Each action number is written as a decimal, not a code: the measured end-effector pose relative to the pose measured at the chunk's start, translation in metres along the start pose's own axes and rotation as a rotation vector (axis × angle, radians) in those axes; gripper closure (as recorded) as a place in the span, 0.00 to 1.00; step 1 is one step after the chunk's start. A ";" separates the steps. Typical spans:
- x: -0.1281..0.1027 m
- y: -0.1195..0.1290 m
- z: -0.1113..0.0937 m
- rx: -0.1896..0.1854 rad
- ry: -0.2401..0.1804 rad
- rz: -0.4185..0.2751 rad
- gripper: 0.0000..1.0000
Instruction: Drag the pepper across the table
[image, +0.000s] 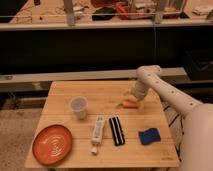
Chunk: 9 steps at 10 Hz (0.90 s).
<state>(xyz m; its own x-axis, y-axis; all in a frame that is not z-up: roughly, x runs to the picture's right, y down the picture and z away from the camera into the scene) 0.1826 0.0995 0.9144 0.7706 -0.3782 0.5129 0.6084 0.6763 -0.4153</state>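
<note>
The pepper (129, 104) is small, slim and orange, with a tiny green stem at its left end. It lies on the light wooden table (100, 92), right of centre. My gripper (136, 99) comes down from the white arm on the right and sits right at the pepper's right end, touching or nearly touching it. The pepper's right tip is hidden behind the gripper.
A clear plastic cup (78, 107) stands left of centre. A round orange plate (52, 144) lies at the front left. A white remote (97, 133) and a black remote (116, 130) lie side by side in front. A blue sponge (148, 136) is at the front right.
</note>
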 end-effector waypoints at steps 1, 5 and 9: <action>0.000 0.000 0.003 -0.005 0.001 -0.005 0.20; 0.001 -0.001 0.009 -0.013 0.006 -0.019 0.20; 0.001 -0.007 0.013 -0.022 0.014 -0.040 0.20</action>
<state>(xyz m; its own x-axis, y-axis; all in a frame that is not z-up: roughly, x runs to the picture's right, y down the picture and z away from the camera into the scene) 0.1762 0.1029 0.9275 0.7480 -0.4139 0.5188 0.6429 0.6462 -0.4113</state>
